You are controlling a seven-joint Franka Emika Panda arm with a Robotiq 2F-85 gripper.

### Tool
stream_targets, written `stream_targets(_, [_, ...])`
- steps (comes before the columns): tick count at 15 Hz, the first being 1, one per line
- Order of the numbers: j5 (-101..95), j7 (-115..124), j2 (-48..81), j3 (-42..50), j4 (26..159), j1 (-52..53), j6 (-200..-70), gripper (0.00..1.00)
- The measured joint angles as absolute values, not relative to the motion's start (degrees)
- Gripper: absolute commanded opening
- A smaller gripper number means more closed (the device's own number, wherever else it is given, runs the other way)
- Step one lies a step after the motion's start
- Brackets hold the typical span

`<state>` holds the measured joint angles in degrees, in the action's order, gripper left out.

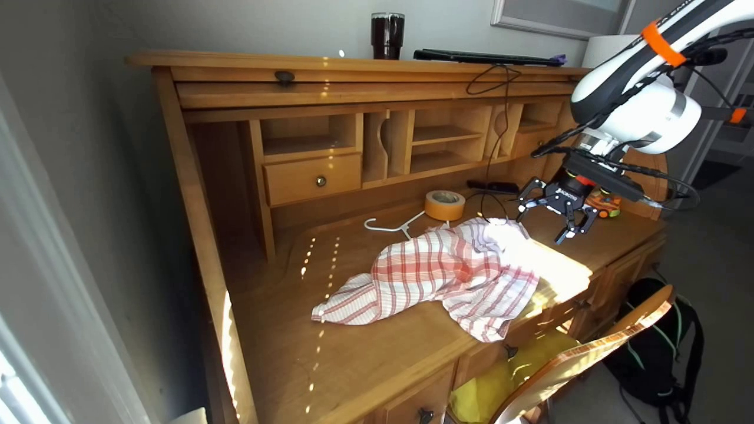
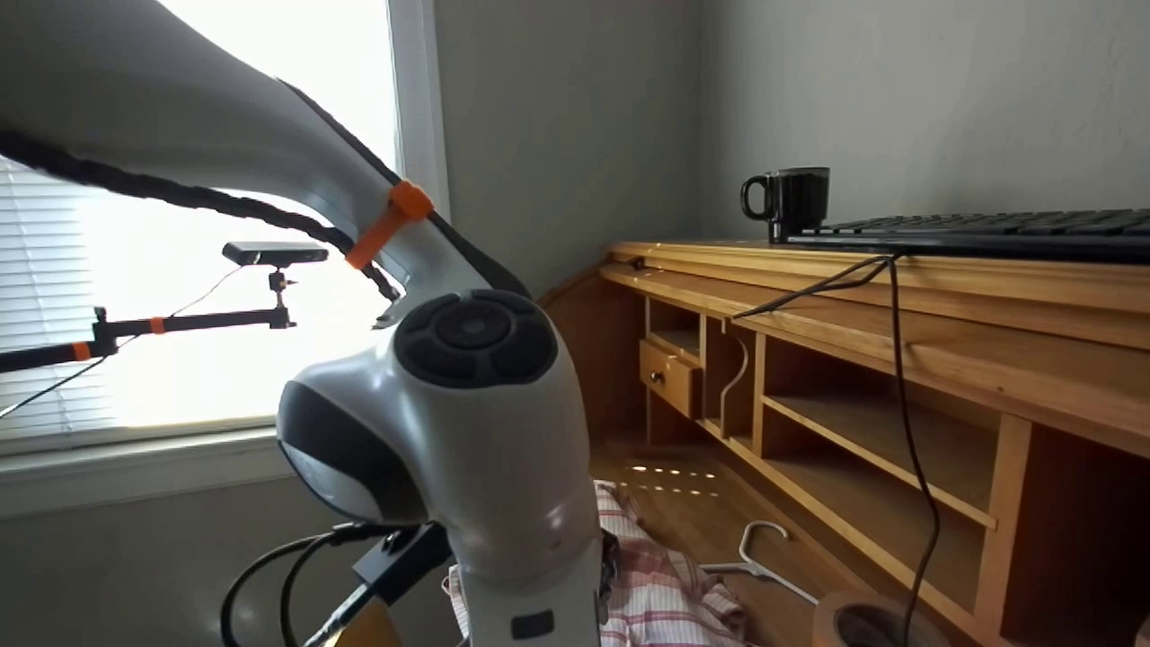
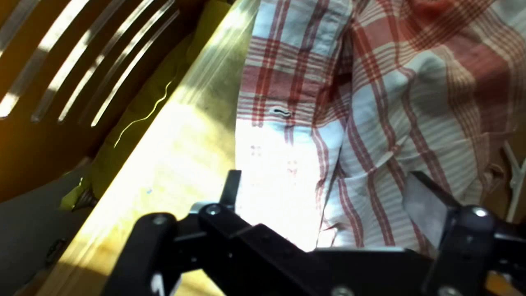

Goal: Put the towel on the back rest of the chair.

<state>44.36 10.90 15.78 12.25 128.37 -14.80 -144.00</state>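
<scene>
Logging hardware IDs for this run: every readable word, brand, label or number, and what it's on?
"ROBOTIQ": small, on the black housing above the jaws.
"EMIKA": on the robot arm; small, letters before it not clear.
Too small to read: any key legends on the keyboard.
Can't tell if text: dark mark on the towel.
No readable numbers.

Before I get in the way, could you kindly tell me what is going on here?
A robot arm is apparently about to pick up a checked towel lying crumpled on the desk. Its gripper is open and empty near the towel, which has yet to go on the chair's back rest.
</scene>
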Motion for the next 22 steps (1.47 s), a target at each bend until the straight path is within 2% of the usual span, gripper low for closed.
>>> stream_targets(9, [45.4,9.9,16.3,11.7,127.9,-14.7,-147.2,1.0])
stream_targets(13, [52.3,4.2,20.7,9.7,127.5,-15.2,-154.6,1.0])
stream_targets(18, [60.5,-4.5,24.3,6.5,126.3,-17.1,-156.1,1.0])
stream_targets(19, [61.9,-6.2,24.7,6.0,126.0,-17.6,-156.1,0.75])
stream_targets(20, [63.0,-7.7,25.1,5.6,125.8,-18.0,-156.1,0.74])
stream_targets(22, [64.7,-10.6,26.0,5.3,125.3,-18.6,-156.2,0.58])
